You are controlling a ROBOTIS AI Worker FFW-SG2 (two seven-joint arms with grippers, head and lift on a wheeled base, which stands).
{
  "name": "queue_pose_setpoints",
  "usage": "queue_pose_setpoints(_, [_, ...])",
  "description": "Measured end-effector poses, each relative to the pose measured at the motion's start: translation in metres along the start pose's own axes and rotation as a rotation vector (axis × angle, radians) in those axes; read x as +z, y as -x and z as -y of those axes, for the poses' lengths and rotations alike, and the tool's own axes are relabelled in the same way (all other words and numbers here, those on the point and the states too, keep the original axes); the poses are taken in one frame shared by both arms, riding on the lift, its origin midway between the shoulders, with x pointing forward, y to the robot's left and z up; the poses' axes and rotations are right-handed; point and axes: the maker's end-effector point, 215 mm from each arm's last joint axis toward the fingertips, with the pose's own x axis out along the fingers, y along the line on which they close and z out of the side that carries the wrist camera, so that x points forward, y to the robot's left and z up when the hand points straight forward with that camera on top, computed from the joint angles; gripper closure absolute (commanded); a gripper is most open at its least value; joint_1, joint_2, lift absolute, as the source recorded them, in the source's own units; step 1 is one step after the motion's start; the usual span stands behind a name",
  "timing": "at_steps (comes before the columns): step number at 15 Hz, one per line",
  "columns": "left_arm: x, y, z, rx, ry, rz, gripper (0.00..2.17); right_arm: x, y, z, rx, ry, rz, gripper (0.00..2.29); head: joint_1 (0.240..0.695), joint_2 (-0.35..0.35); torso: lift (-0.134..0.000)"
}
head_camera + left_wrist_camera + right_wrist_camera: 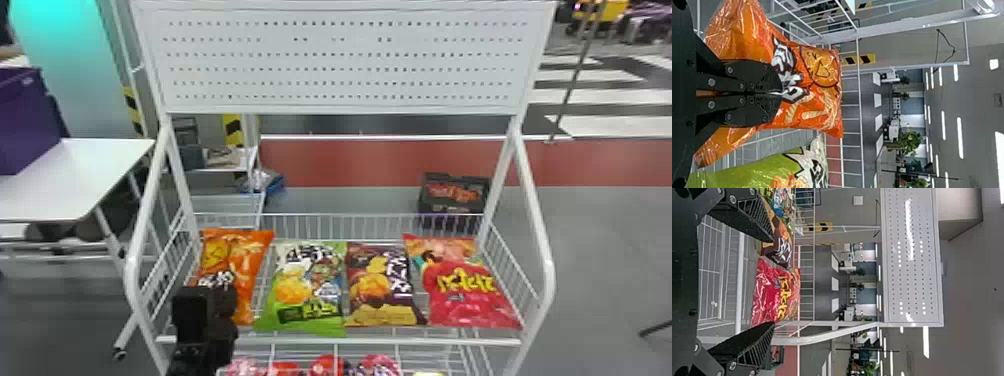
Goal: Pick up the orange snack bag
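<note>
Orange snack bag (246, 260) with three others (382, 287) in white wire basket (345, 342)

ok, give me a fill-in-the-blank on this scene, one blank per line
The left gripper is at the snack bag whose main colour is ____.
Rather than shut, the right gripper is ____.
The upper wire basket holds a row of ____ snack bags.
In the head view, the red bag lies at the row's far ____ end.
Missing words: orange; open; four; right.
</note>
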Motion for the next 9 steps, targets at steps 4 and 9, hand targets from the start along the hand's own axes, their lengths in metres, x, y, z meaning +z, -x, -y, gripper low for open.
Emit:
queue_pose_setpoints(4, [0.019,0.012,0.008,-0.014,0.017,0.039,1.35,0.000,-0.001,0.001,0.000,0.000,0.000,0.14,0.499,0.000,0.000])
queue_pose_setpoints(9, [0.047,0.035,0.011,-0.021,0.066,0.092,1.35,0.000,0.000,-0.001,0.003,-0.001,0.001,0.14,0.499,0.000,0.000])
